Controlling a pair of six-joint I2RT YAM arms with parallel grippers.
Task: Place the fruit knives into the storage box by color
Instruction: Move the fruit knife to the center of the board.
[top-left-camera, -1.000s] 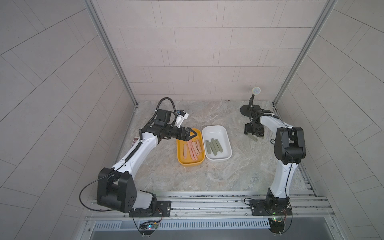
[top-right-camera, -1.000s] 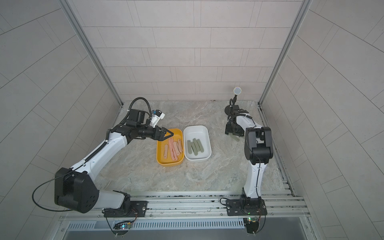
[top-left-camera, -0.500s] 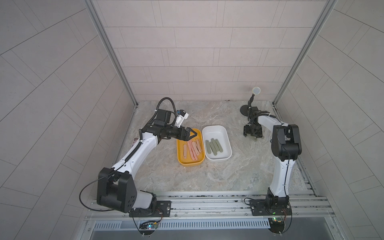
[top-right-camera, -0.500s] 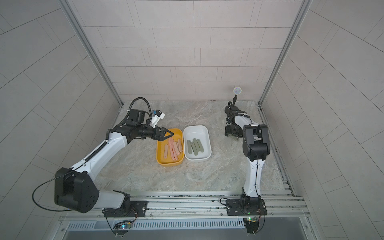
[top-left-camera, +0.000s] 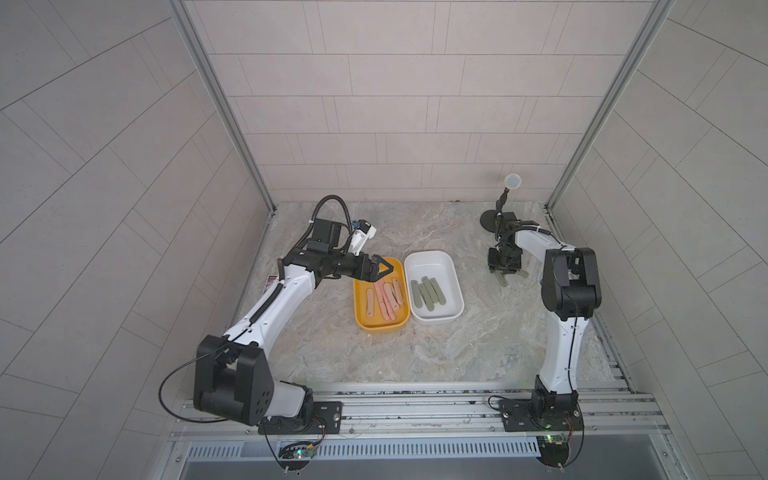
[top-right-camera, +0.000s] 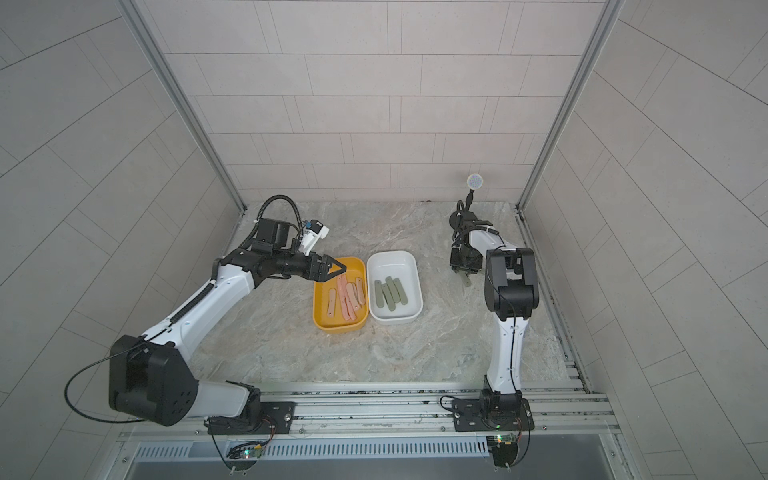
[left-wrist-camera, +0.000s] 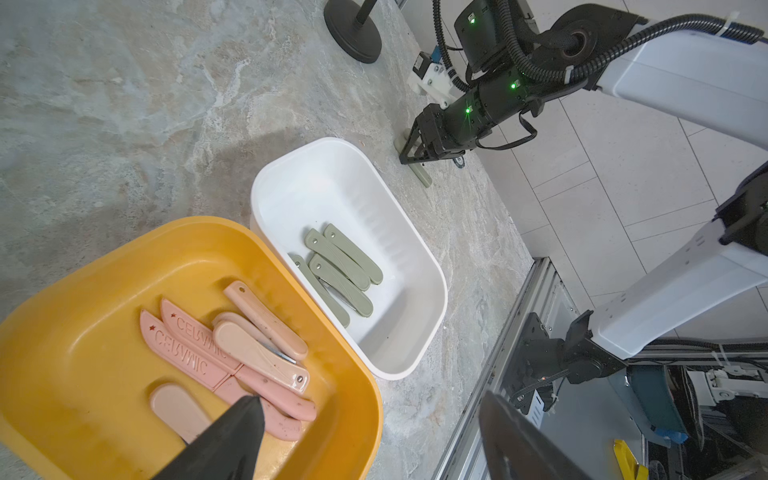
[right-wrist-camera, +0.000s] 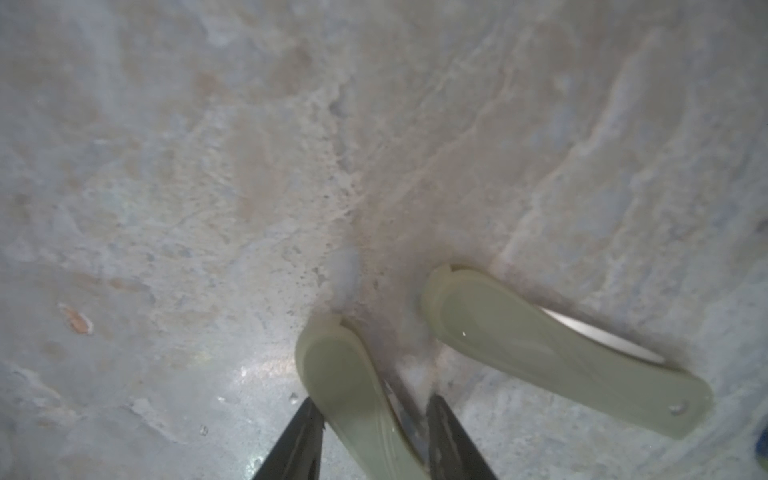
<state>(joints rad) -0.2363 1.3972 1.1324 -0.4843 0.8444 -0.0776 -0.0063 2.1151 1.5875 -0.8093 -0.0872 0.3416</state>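
We find the marble table (top-left-camera: 478, 353) carrying the yellow box (top-left-camera: 380, 330), below the left gripper (top-left-camera: 384, 271), whose jaws stand apart and empty. It also carries the white box (top-left-camera: 436, 322), well off from the right gripper (right-wrist-camera: 372, 401). Pink knives (top-left-camera: 384, 297) and green knives (top-left-camera: 426, 293) lie sorted inside. One loose green knife (right-wrist-camera: 353, 395) lies closely flanked by the right jaws; a firm pinch we cannot confirm. A second loose knife (right-wrist-camera: 561, 345) lies just beside. We judge pickup in hand; next comes a secure lift toward the white box.

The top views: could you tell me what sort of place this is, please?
Probably a robot test cell, not a kitchen: tiled panel walls enclose a marble-look tabletop, with an aluminium mounting rail along its front.
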